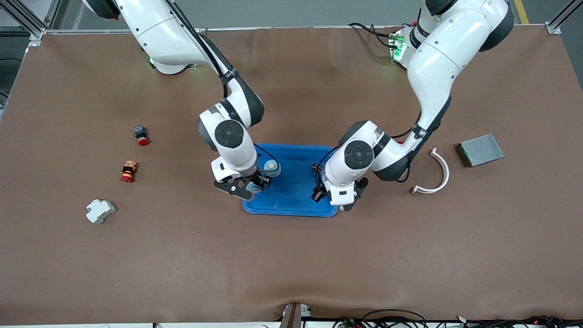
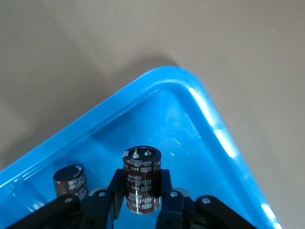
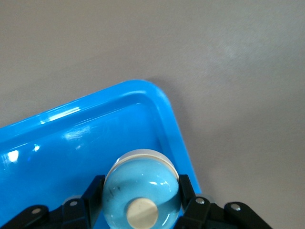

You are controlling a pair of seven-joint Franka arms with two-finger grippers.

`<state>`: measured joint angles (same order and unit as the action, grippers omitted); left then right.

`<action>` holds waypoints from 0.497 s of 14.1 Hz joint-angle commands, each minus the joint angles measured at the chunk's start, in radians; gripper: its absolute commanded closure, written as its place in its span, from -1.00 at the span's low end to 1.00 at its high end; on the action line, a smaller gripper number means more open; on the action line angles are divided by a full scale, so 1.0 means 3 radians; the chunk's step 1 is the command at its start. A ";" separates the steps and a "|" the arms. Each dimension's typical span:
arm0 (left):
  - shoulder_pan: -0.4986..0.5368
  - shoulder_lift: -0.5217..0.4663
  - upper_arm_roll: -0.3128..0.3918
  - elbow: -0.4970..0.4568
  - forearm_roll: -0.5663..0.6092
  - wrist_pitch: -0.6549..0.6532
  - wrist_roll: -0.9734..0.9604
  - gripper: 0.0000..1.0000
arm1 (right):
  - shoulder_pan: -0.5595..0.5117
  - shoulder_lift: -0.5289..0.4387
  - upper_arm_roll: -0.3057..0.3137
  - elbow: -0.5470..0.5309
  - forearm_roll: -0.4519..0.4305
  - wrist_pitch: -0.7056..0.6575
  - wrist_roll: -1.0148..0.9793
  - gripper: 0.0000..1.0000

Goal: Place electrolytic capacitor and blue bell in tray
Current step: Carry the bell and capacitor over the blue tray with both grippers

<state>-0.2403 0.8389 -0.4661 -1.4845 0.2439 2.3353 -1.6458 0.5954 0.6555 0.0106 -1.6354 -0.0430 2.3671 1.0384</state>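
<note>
**Both parts held over the tray, neither let go**

The blue tray (image 1: 296,191) is the landmark here, sitting mid-table between the two arms. The left gripper (image 2: 141,202) hangs over the tray's corner toward the left arm's end, and its fingers (image 2: 116,188) pinch the electrolytic capacitor (image 2: 141,179) by its dark brown sleeve, one pad on either side, the can upright with its top face showing. A dark twin of the can on the glossy tray floor beside it is a second capacitor. Whether the held can is clear of the floor or touching it, I cannot tell.

The right gripper (image 3: 141,200) is over the tray's edge toward the right arm's end, near a rounded corner. Its fingers (image 3: 187,191) clamp the blue bell (image 3: 142,191) across its pale blue dome, with the round beige button on the dome facing the wrist camera. The bell sits squarely between the pads, inside the rim (image 3: 176,129).

Each part is gripped across its width, probably so it can be set down without tipping. What appears to remain is for each gripper to let go.
</note>
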 commanded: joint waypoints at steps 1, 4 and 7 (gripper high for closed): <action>-0.0140 0.0108 0.0137 0.0075 0.0005 0.0029 -0.0047 1.00 | 0.0086 0.0167 -0.0046 0.0261 -0.0087 -0.0108 0.0194 1.00; -0.0140 0.0144 0.0137 0.0070 0.0005 0.0029 -0.0001 0.87 | 0.0163 0.0335 -0.0056 0.0455 -0.0168 -0.0195 0.0383 1.00; -0.0150 0.0103 0.0143 0.0085 0.0030 0.0029 0.0005 -1.00 | 0.0194 0.0458 -0.0056 0.0548 -0.0276 -0.0195 0.0496 1.00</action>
<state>-0.2763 0.8763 -0.4293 -1.4790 0.2440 2.3419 -1.6492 0.6355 0.7484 0.0059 -1.5301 -0.0916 2.3280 1.1447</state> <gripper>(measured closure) 0.507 0.326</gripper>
